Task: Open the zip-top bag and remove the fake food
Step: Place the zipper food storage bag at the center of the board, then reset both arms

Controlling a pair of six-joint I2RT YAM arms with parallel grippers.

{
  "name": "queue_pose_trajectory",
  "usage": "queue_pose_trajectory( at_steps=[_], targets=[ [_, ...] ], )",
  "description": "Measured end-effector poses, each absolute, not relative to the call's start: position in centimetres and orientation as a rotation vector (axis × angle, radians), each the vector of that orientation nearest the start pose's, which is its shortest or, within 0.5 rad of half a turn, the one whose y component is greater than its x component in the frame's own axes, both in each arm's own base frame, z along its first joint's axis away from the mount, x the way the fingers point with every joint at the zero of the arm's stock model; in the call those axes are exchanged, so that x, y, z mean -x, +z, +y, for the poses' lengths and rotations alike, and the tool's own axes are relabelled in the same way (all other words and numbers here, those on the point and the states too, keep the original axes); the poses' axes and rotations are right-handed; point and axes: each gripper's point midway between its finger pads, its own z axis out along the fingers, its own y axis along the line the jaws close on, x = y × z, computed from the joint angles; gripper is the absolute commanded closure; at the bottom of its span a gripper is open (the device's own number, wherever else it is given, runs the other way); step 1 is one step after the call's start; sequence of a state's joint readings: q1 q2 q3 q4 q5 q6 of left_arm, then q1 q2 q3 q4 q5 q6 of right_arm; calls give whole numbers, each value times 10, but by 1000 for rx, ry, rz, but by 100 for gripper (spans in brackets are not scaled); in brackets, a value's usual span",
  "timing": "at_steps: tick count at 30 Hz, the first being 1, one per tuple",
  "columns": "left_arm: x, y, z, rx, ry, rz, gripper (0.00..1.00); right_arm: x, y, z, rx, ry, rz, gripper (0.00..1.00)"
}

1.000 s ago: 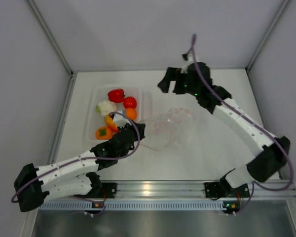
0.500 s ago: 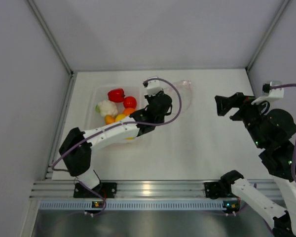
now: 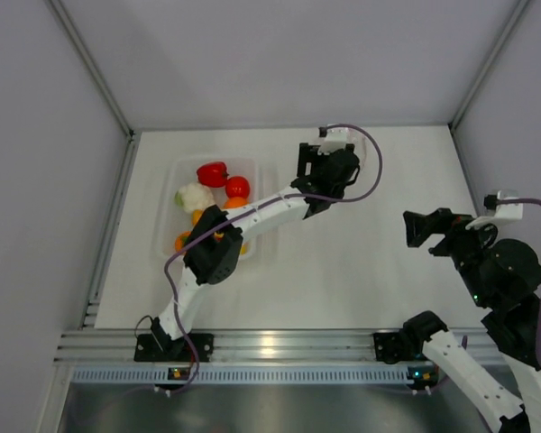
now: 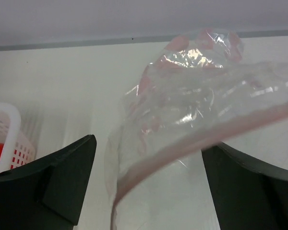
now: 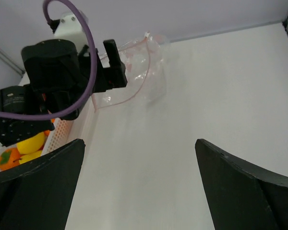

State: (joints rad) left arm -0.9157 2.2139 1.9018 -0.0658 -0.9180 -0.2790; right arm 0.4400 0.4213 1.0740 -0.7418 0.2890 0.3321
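The zip-top bag is clear and crinkled, and it hangs loose just ahead of my left gripper. Its pink strip runs slantwise between the wide-open jaws, and neither finger presses on it. The right wrist view shows the bag right in front of the left gripper, near the far wall. In the top view the left gripper covers the bag. The fake food lies in the tray: red pepper, tomato, cauliflower. My right gripper is open and empty at the right.
The clear tray stands at the left, and its perforated white wall shows beside the left finger. My left arm's elbow hangs over the tray's near end. The far wall and side walls close in the table.
My left arm swung the bag from beside the tray's near end to the far middle, then opened its jaws. The right arm drew back from the far middle to the right side.
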Motion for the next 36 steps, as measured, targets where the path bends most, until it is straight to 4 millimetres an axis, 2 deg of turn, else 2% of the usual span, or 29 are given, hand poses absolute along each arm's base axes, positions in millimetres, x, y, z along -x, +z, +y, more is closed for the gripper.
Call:
queue_pose_trajectory(
  at_steps=[2,5,8,11,13,15,17,19,20,25,27,29,32,36],
  targets=[
    [-464,202,-393,-8,19,1808,2,-181,345,42,-132,323,1701,1],
    [-458,218,-394,-39,-29,1822,2,-189,329,41,-141,275,1759,1],
    [-446,255,-386,-42,-103,1808,2,-197,315,39,-158,225,1799,1],
    [-424,309,-360,-10,-181,1771,2,-201,304,32,-182,174,1819,0],
    [-405,343,-335,27,-233,1732,2,-201,299,29,-193,152,1821,1],
    [-388,367,-309,63,-273,1702,2,-199,298,25,-205,138,1812,1],
    [-370,376,-285,81,-304,1693,2,-198,300,23,-207,132,1802,1],
    [-356,371,-265,95,-306,1705,2,-198,300,22,-201,128,1796,1],
    [-349,362,-256,94,-293,1727,2,-198,300,22,-199,127,1797,0],
    [-318,295,-214,76,-183,1885,2,-201,293,24,-184,112,1816,1],
    [-305,267,-191,74,-115,1957,2,-203,291,23,-182,99,1827,1],
    [-294,249,-164,96,-50,2009,2,-204,287,22,-180,85,1835,1],
    [-277,240,-125,145,18,2045,2,-203,280,19,-170,57,1843,0],
    [-257,249,-82,209,67,2022,2,-199,276,13,-167,32,1827,1]
  ],
)
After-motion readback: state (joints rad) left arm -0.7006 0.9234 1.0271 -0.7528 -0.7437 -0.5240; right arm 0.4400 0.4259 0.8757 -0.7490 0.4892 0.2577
